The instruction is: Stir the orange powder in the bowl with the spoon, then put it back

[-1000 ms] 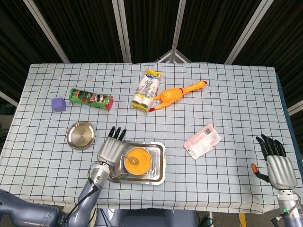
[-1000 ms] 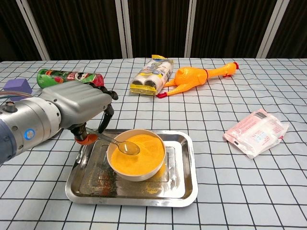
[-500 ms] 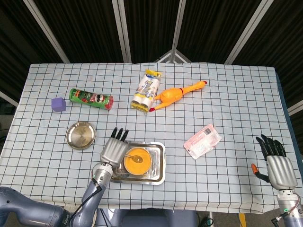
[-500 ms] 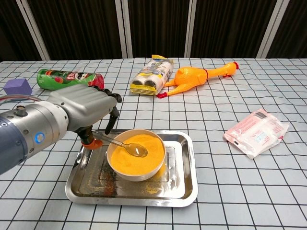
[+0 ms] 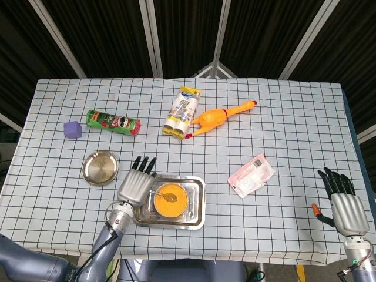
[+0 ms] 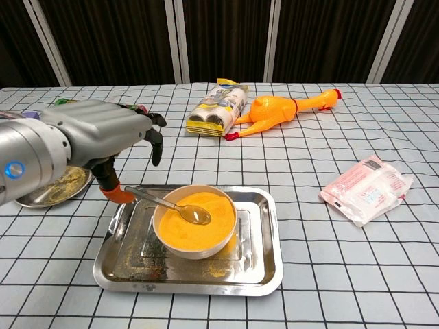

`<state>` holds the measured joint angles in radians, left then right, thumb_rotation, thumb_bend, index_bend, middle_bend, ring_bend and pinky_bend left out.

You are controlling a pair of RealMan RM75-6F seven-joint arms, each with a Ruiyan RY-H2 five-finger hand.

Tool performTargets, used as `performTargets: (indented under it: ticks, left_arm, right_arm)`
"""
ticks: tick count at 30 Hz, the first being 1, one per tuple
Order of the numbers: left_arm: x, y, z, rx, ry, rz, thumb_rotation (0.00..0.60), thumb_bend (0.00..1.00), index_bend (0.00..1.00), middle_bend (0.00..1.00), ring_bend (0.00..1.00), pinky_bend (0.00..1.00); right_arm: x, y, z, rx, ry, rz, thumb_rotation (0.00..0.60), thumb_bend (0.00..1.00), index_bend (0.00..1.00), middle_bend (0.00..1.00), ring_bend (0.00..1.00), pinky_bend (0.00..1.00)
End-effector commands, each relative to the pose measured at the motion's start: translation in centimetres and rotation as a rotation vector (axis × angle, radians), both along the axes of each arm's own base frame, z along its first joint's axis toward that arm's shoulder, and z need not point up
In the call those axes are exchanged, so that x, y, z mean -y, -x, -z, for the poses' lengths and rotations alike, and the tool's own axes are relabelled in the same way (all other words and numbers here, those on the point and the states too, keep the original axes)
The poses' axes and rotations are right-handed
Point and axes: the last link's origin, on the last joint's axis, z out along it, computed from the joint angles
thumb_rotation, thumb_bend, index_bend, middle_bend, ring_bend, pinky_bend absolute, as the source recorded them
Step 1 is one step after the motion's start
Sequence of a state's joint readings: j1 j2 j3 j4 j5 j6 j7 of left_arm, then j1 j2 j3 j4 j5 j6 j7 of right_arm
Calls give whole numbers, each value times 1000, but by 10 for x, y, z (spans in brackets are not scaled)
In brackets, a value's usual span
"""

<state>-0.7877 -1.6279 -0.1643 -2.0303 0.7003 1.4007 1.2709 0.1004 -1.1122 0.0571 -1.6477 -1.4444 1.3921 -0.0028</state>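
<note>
From the head view, my left robot hand holds the spoon over the bowl in the tray near the table's front edge; my right robot hand idles open at the right corner.

From the chest view, the spoon tip sits in the powder. I should stir in small, shallow circles, clear of the rim.

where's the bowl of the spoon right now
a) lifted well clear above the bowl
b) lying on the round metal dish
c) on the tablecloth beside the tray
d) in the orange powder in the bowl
d: in the chest view the spoon slopes down from the left hand, which holds its handle, and its scoop end rests in the orange powder inside the bowl on the tray.
</note>
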Motion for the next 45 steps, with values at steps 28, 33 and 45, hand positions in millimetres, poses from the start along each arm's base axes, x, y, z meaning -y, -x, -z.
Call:
performTargets:
  ticks: [28,33,45]
  left_arm:
    - [-6,16,-2,9,48,-56,600,454,420,944,882,830]
    - [-7,13,5,18,59,-74,600,471,435,945,882,833]
    - [-9,6,17,23,74,-87,600,489,467,947,884,834]
  right_arm:
    - [0,0,1,5,-4,3,600,404,0,0,0,0]
    - [0,0,1,7,-4,5,600,404,0,0,0,0]
    - [0,0,0,7,-4,4,600,405,0,0,0,0]
